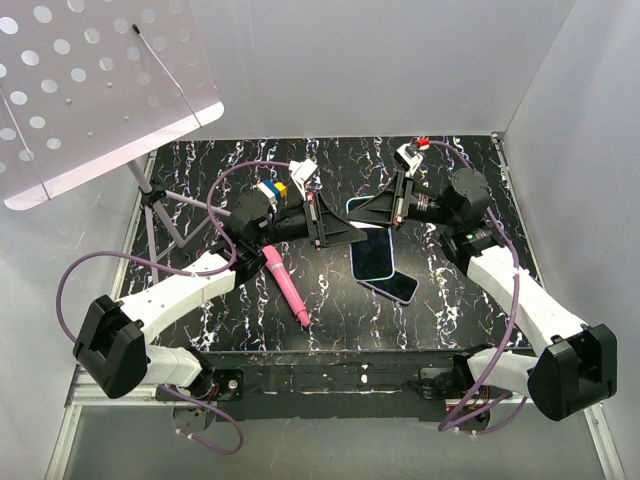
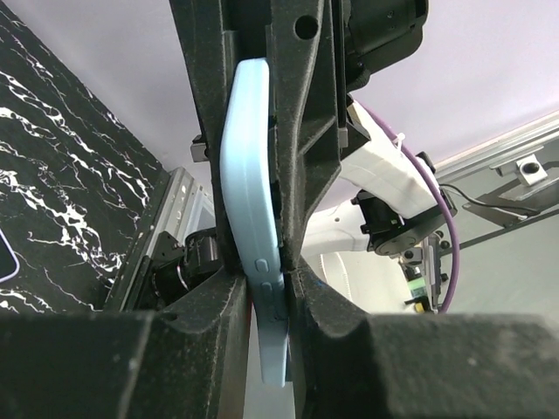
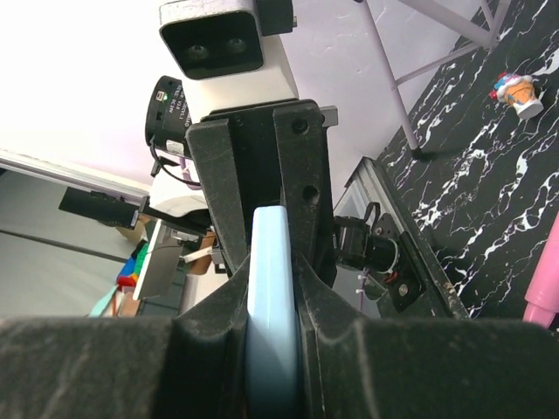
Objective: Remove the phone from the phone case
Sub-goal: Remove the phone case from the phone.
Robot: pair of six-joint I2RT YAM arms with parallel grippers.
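Observation:
A light blue phone case (image 1: 372,258) is held above the black marble table (image 1: 250,300), its dark face towards the top camera. My left gripper (image 1: 357,232) and right gripper (image 1: 362,213) meet at its upper end, and both are shut on it. In the left wrist view the case (image 2: 249,175) is pinched edge-on and slightly bowed in my left gripper (image 2: 266,275). In the right wrist view its edge (image 3: 275,297) sits in my right gripper (image 3: 275,279). A dark phone (image 1: 400,288) with a bluish rim lies on the table, partly under the case.
A pink pen (image 1: 285,285) lies left of the case. A white perforated panel (image 1: 90,90) on a thin stand (image 1: 150,195) fills the back left. A small toy figure (image 3: 515,92) stands on the table. White walls close in the sides and back.

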